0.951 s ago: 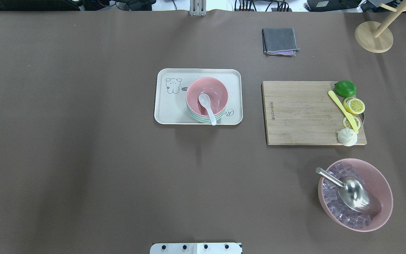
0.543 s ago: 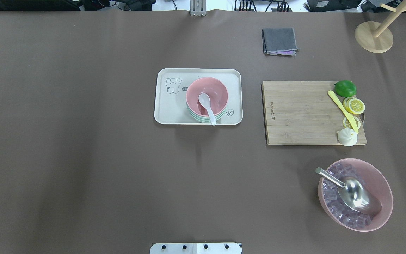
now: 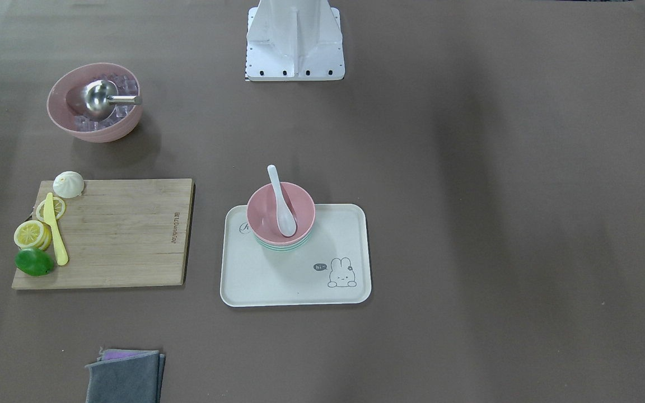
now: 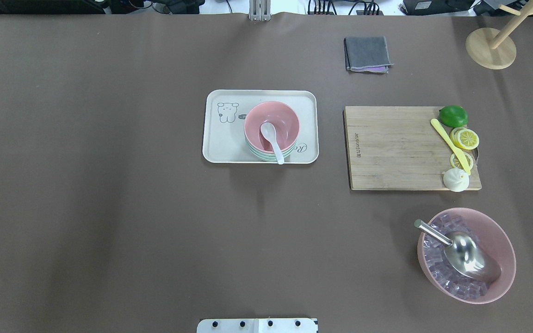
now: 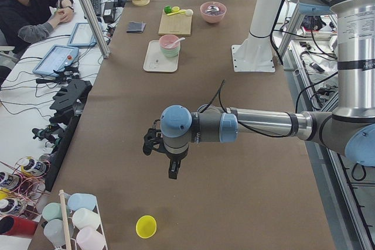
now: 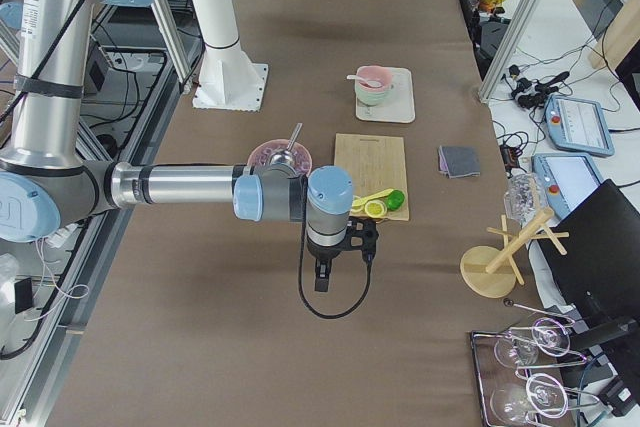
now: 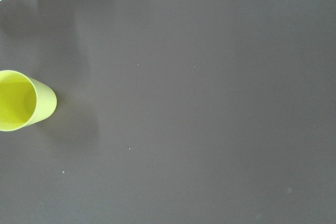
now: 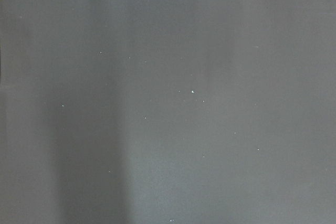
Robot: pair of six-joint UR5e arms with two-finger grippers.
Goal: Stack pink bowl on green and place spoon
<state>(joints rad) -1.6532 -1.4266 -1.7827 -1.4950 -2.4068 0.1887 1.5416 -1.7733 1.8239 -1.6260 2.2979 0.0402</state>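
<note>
brown sheeting (image 4: 109, 208) is spread over the whole long table. the grey and blue left arm (image 5: 258, 124) is seen only in the left side view, stretched out level above the table's near end, well apart from the tray. its left gripper (image 5: 173, 171) is pointed downward, and whether the fingers are spread or pressed together cannot be told from there. the right arm (image 6: 180, 187) is seen only in the right side view, held out in the same way, with the right gripper (image 6: 320, 280) hung over bare sheeting. its state cannot be told either.

a rectangular wooden cutting board (image 4: 396, 148) is laid to the right of a cream rectangular tray with a rabbit drawing (image 4: 222, 143). a large pink bowl of clear ice cubes (image 4: 507, 249) is set nearer the robot, with a metal scoop (image 4: 465, 252) rested in it. a folded grey cloth (image 4: 367, 53) is laid beyond the board.

on the tray's right half, a small round pink bowl (image 4: 285, 118) is nested on top of a green bowl (image 3: 280, 247). a white spoon (image 4: 271, 141) is placed in the pink bowl, its handle leaned over the rim toward the robot.

a small yellow plastic cup (image 7: 21, 100) is stood below the left wrist. a green lime (image 4: 453, 115), lemon slices (image 4: 465, 138), a yellow knife (image 4: 449, 144) and a white bun (image 4: 456, 179) are lined along the board's right edge.
</note>
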